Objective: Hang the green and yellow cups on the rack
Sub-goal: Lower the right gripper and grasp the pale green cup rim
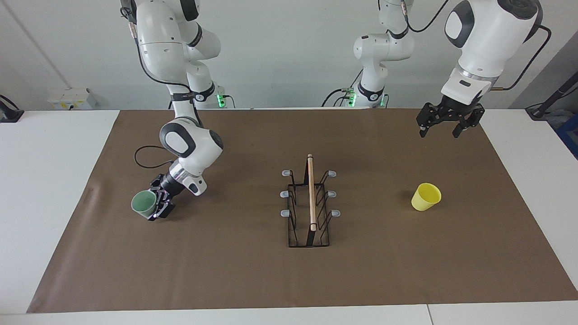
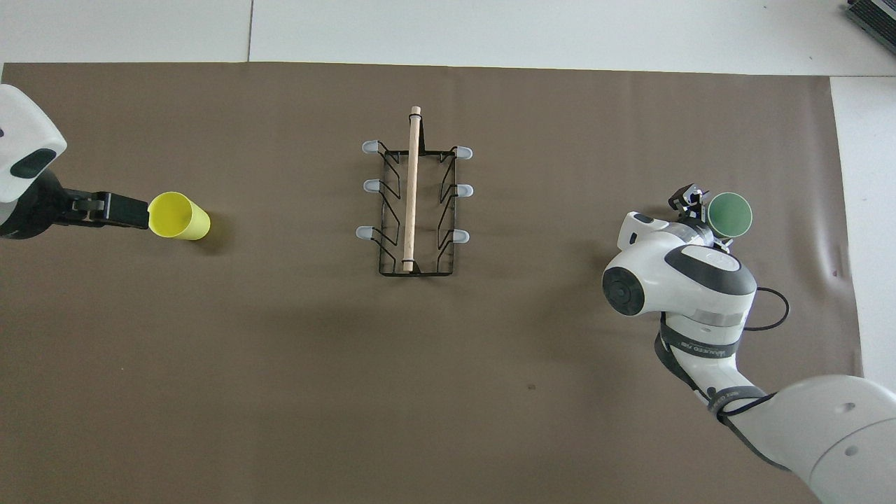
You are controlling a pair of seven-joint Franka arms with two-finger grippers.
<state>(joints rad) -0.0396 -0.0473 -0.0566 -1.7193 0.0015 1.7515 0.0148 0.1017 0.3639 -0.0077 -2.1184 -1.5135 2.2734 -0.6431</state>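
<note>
The green cup (image 1: 144, 203) stands upright on the brown mat (image 1: 253, 275), toward my right arm's end of the table, its mouth facing up. My right gripper (image 1: 159, 208) is down at it, jaws spread wide, one finger on each flank of the cup's narrow end. I cannot tell whether the fingers (image 1: 154, 215) touch the plastic; nothing is clamped. From overhead the right gripper (image 2: 702, 215) sits against the green cup (image 2: 729, 215), whose inside shows bare and a deeper green than its pale rim.

My left gripper (image 1: 444, 127) hangs in the air over the mat toward the left arm's end, jaws wide, holding nothing, waiting. In the overhead view the left gripper (image 2: 126, 211) appears just beside the yellow cup (image 2: 179, 216), but the facing view shows it raised well above the table.

The yellow cup (image 1: 426, 197) stands upright too, well apart from the rack, its open mouth empty.

The rack (image 1: 309, 208) stands in the middle of the mat between the two cups: black wire, a light wooden rod (image 1: 311, 192) along its top, six grey-tipped prongs, three to a side. No cup hangs on it.
</note>
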